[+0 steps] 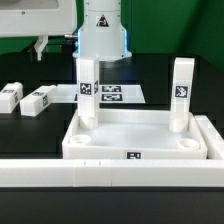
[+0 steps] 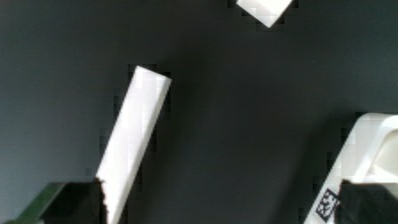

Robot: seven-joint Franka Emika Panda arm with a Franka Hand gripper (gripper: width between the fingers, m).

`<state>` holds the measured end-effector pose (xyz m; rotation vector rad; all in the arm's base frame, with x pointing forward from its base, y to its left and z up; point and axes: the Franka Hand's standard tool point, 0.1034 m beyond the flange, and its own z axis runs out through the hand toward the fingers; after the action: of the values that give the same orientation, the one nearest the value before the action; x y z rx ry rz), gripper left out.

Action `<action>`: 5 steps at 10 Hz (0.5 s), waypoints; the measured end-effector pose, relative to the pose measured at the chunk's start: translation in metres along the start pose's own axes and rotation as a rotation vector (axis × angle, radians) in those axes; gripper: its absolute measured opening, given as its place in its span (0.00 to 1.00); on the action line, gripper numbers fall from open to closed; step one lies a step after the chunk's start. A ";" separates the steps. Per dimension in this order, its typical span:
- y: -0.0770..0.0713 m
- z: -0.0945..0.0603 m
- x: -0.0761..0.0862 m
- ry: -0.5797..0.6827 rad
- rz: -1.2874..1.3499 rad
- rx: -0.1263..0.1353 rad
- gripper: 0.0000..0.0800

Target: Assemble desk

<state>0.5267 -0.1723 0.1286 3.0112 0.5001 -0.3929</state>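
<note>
Two legs (image 1: 85, 88) stand in the panel (image 1: 130, 130), the marker board (image 1: 112, 94) behind it.

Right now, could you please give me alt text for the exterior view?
A white desk panel lies on a dark table, with a left leg and a right leg standing at its far corners. Two loose legs lie at the exterior view's left; the arm shows at the back, beyond the marker board.

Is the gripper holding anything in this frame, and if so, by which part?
Nothing is held, as far as the views show: the gripper stands open, and the wrist view shows no part in its grasp.
</note>
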 end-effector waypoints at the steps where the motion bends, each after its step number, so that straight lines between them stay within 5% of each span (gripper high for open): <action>1: 0.000 0.004 -0.001 -0.004 0.041 0.008 0.81; 5: -0.008 0.047 -0.036 -0.082 0.255 0.095 0.81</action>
<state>0.4804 -0.1811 0.0926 3.0787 0.0917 -0.5317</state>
